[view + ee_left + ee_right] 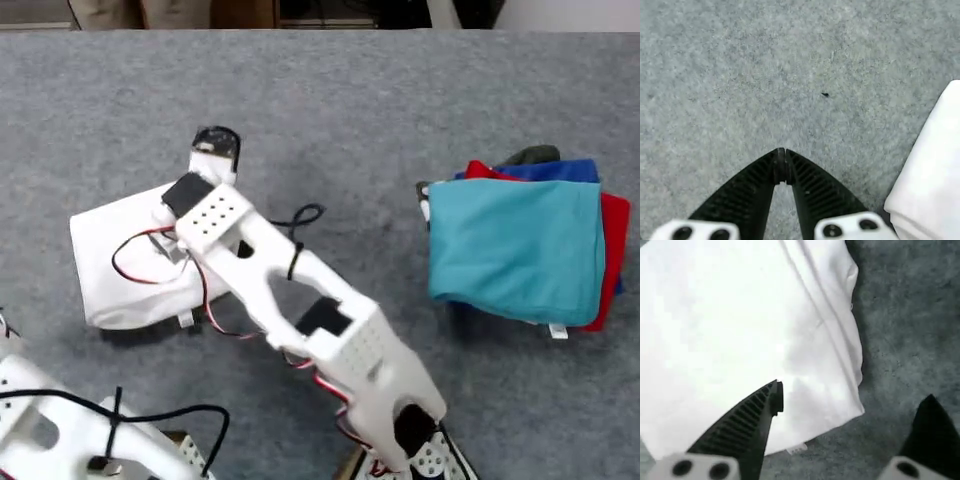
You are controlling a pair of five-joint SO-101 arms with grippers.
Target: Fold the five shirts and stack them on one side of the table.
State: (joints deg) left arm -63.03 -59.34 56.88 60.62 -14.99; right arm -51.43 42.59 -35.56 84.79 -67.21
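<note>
Left end effector (782, 167) closed, right (853, 396) wide.

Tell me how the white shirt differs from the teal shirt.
The white shirt lies alone and skewed at the left of the high view. The teal shirt lies square at the right, on top of a stack over a red shirt and a blue shirt. The right gripper, open, is over the white shirt; no gripper is near the teal shirt. Both are folded.
</note>
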